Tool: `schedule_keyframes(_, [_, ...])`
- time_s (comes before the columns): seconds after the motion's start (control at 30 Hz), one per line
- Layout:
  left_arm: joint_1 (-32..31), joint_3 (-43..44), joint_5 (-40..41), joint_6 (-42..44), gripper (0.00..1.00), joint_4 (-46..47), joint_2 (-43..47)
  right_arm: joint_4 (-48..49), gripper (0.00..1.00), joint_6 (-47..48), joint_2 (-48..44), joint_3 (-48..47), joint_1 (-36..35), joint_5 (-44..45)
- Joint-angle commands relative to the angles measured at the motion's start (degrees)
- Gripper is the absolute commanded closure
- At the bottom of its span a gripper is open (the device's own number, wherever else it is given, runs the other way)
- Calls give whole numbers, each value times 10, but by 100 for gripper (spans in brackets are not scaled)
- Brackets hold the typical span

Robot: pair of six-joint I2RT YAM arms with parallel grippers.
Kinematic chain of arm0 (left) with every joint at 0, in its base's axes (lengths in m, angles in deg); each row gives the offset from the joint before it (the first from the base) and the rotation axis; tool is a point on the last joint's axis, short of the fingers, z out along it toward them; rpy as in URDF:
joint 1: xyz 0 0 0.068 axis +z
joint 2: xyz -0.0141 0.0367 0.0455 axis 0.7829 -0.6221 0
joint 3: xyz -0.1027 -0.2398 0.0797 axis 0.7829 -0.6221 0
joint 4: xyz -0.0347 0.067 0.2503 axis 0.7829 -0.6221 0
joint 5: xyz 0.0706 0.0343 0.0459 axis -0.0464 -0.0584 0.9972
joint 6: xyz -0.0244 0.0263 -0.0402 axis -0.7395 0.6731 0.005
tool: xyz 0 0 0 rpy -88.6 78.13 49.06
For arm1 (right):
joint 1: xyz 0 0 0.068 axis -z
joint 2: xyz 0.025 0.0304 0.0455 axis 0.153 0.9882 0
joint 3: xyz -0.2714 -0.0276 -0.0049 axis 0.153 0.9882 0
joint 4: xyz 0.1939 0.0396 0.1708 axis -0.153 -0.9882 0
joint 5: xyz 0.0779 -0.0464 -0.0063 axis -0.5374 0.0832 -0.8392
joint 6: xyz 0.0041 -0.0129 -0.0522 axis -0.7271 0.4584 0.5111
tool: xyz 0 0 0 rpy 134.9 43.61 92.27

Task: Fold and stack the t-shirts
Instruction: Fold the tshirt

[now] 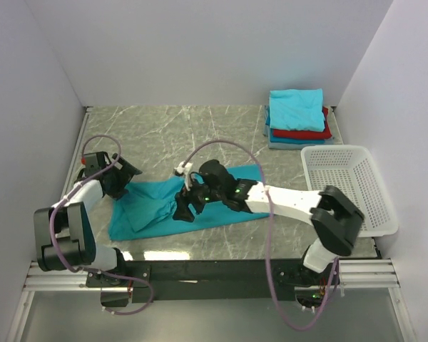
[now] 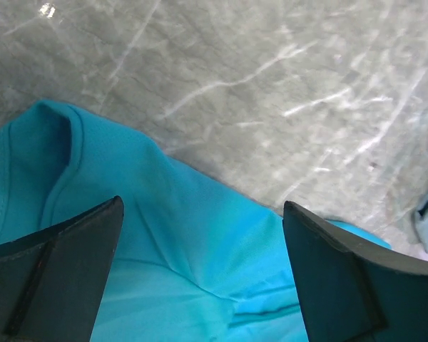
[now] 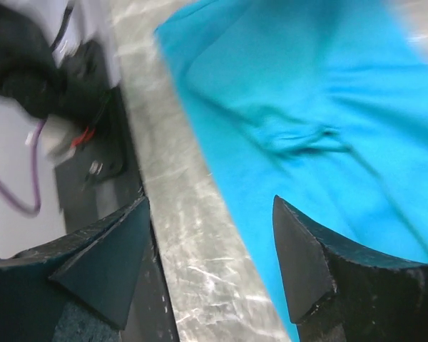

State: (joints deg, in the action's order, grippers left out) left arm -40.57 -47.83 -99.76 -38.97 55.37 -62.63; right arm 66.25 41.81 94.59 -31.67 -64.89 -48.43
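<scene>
Both grippers stand wide open and hold nothing: the left gripper (image 2: 202, 214) hangs low over the left end of a teal t-shirt (image 1: 148, 211), near a seamed, curved edge, while the right gripper (image 3: 210, 206) sits over the shirt's near edge, 1 finger above bare table (image 1: 164, 135) and the other above cloth. Whether either fingertip touches the fabric I cannot tell. This shirt lies spread in a long band across the near half of the table, left of centre, with a few soft creases. Well apart, at the far right corner, is a stack of folded shirts (image 1: 297, 114), teal on top and red beneath, just behind a white basket (image 1: 342, 151). I judge the cloth to be light, limp and thin, so it should sag and bunch from any single hold; the likeliest grips are the 2 ends of 1 edge, pinched at a hem or a raised crease where a finger can get under it on the smooth stone-patterned top
</scene>
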Motion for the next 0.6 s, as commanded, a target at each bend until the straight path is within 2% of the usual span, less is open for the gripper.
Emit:
schedule_keyframes(0.0, [1,7,1,-19,0,-5,54,4,24,-50,-74,27,9,171])
schedule_keyframes(0.13, [-3,-9,0,-42,1,-23,113,-30,22,-114,-119,66,76,231])
schedule_keyframes(0.17, [-13,-23,3,-52,1,-32,138,-31,21,-130,-125,86,124,230])
schedule_keyframes(0.27, [-44,-70,-14,-76,0,-19,195,-37,20,-169,-134,119,205,244])
schedule_keyframes(0.43, [-130,-128,23,-99,1,-15,254,-73,13,-172,-98,117,256,303])
schedule_keyframes(0.57, [-136,-147,54,-102,1,-6,243,-92,12,-172,-33,65,282,286])
